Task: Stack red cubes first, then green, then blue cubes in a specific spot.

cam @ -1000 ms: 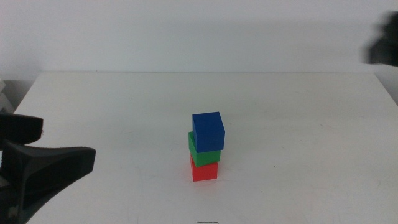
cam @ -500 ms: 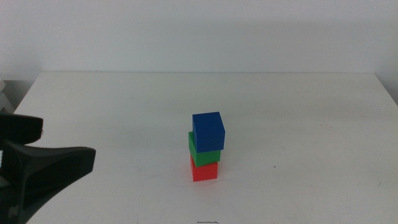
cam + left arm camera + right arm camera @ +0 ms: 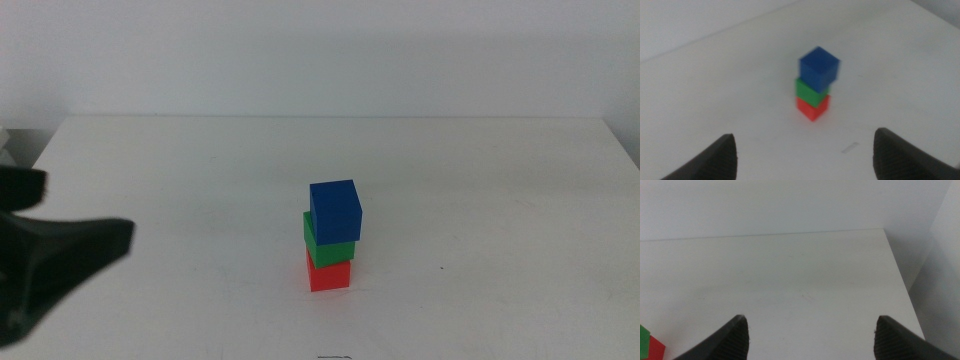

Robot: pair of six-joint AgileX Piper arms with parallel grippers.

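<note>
Blue cube (image 3: 335, 209) tops green (image 3: 329, 246), red (image 3: 330, 273); wrist view shows corners.

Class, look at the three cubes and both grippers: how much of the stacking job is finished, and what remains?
Done: red cube sits on the table, green cube on it, blue cube on top, slightly offset. In hand: nothing; left gripper and right gripper are open and empty, away from the stack. Left: apparently nothing.

We saw three cubes of smooth, matt plastic: the blue cube (image 3: 335, 209), the green cube (image 3: 328, 249) and the red cube (image 3: 330, 274). The white table (image 3: 480, 190) looked smooth with a faint sheen. The right gripper (image 3: 810, 337) had dark, finely ribbed jaws.
</note>
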